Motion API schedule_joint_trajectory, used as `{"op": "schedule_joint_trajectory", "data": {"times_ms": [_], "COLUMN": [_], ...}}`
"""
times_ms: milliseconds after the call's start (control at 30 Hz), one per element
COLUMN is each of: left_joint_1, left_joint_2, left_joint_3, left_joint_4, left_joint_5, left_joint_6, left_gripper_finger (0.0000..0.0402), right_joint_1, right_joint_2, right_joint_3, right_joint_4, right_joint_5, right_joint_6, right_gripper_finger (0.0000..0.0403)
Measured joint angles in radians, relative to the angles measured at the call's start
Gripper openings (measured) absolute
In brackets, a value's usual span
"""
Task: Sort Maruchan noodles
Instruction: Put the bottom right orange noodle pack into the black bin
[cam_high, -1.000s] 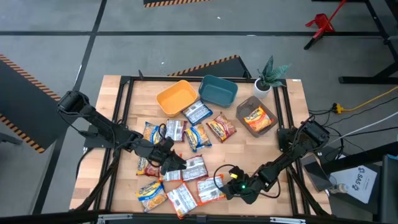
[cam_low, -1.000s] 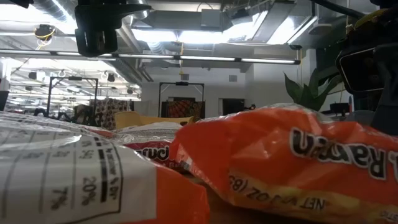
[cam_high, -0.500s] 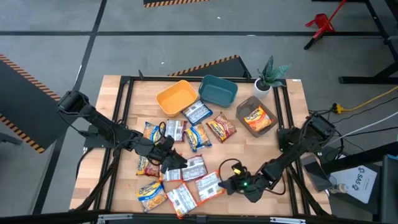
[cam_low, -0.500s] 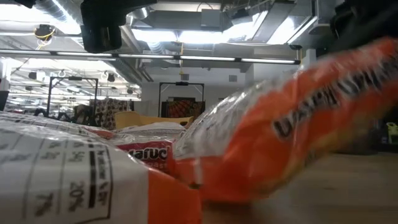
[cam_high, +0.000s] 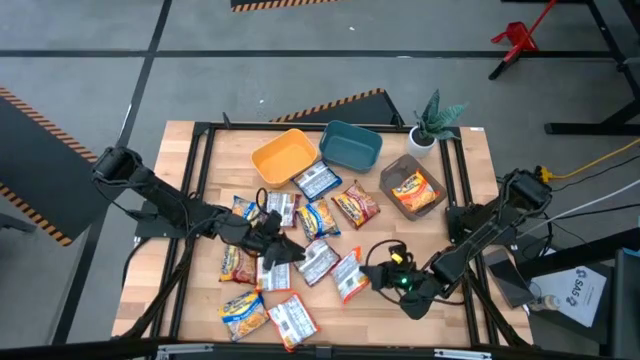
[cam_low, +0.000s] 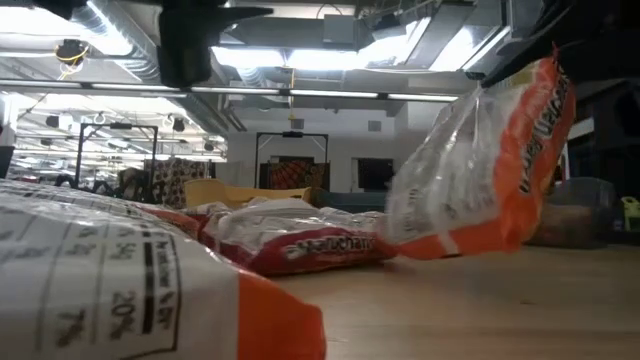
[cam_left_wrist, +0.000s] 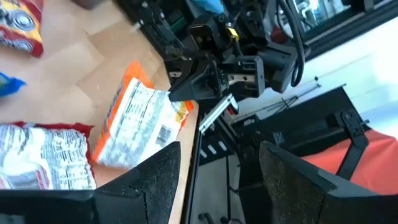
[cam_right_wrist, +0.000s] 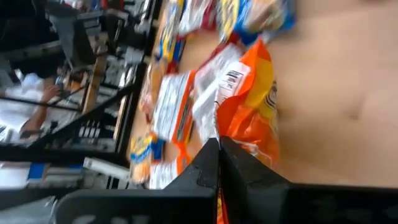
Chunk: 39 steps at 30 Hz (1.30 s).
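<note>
Pinching an orange packet (cam_low: 485, 165), right hand (cam_high: 372, 274) lifts it.

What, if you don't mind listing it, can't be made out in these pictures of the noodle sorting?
- Left gripper: in the high view it blends into the dark arm over the packets, so open or shut is unclear.
- Orange packet: the low view cuts its top at the right gripper, hiding the pinch.
- Grey bin: the high view shows one orange packet; anything beneath is hidden.
- Nearest packet: too close, cut by the frame.
</note>
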Motion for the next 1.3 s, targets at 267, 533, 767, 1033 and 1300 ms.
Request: {"op": "schedule_joint_trajectory", "data": {"times_ms": [267,533,767,1033,1300], "left_joint_1": [0.061,0.106,0.143,0.174,0.198], "left_joint_2": [0.0,0.0,0.0,0.0,0.0], "left_joint_3": [0.0,0.0,0.0,0.0,0.0], "left_joint_4": [0.008,0.008,0.009,0.017,0.017], "left_joint_5": [0.0,0.008,0.027,0.062,0.076], "left_joint_6": [0.001,0.011,0.027,0.052,0.08], "left_gripper_finger": [0.0215,0.0215,0.0215,0.0215,0.0215], "right_joint_1": [0.0,0.0,-0.056,-0.212,-0.395], "right_joint_2": [-0.109,-0.253,-0.393,-0.512,-0.549], "right_joint_3": [0.0,0.0,0.0,0.0,0.0], "right_joint_4": [-0.38,-0.671,-0.863,-1.053,-1.147], "right_joint_5": [0.018,0.053,0.13,0.206,0.234], "right_joint_6": [0.145,0.24,0.265,0.264,0.242], "right_gripper_finger": [0.0,0.0,0.0,0.0,0.0]}}
